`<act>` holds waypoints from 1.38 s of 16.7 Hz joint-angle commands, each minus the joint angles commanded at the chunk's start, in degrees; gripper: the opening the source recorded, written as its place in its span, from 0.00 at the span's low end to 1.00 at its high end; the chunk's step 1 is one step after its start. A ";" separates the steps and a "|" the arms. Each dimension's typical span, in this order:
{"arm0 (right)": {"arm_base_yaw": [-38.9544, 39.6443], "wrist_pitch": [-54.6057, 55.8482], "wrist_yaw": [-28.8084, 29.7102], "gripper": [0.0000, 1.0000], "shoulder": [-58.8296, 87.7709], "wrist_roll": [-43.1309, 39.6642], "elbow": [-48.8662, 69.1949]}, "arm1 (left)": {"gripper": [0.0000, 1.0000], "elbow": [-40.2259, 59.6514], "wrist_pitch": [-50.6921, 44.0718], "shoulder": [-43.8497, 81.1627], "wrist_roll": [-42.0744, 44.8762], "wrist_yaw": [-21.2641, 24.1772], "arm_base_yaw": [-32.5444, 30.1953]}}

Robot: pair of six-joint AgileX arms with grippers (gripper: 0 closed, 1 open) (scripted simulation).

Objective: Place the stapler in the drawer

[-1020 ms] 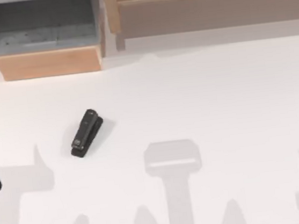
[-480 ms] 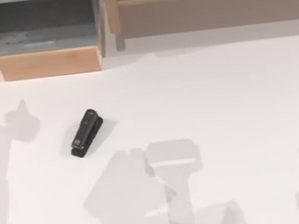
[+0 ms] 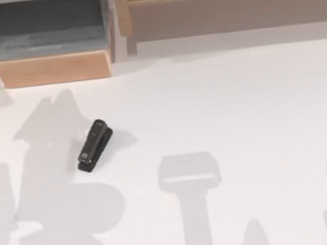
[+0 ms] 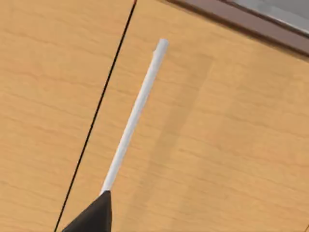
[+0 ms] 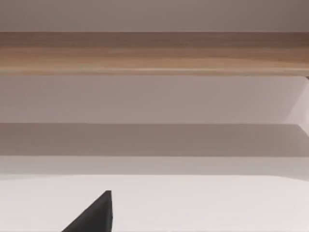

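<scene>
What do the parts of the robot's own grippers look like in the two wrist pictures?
Little of them shows. In the left wrist view, the left gripper is a plain matte black pointed wedge. In the right wrist view, the right gripper has the same black wedge shape. No cables or markings are visible on either.

Free room is seen over most of the white worktop (image 3: 233, 108): centre, right side and near edge carry nothing. One low obstacle, the stapler (image 3: 94, 145), lies at an angle left of centre, w/ bare surface all round it, so it can be approached from any side. At the far left corner the drawer (image 3: 51, 69) stands pulled out, top open, grey inside bare; its tan front panel forms a lip to be cleared. The far edge to the right is blocked by a long wooden shelf (image 3: 227, 3).
</scene>
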 joint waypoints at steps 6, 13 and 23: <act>0.00 0.00 0.00 1.00 0.00 0.00 0.00 | 1.00 12.14 12.59 24.04 16.23 3.87 4.43; 0.00 0.00 0.00 1.00 0.00 0.00 0.00 | 1.00 15.50 16.00 30.34 20.60 4.69 5.64; 0.00 0.00 0.00 1.00 0.00 0.00 0.00 | 1.00 22.03 12.56 33.40 20.55 3.28 4.19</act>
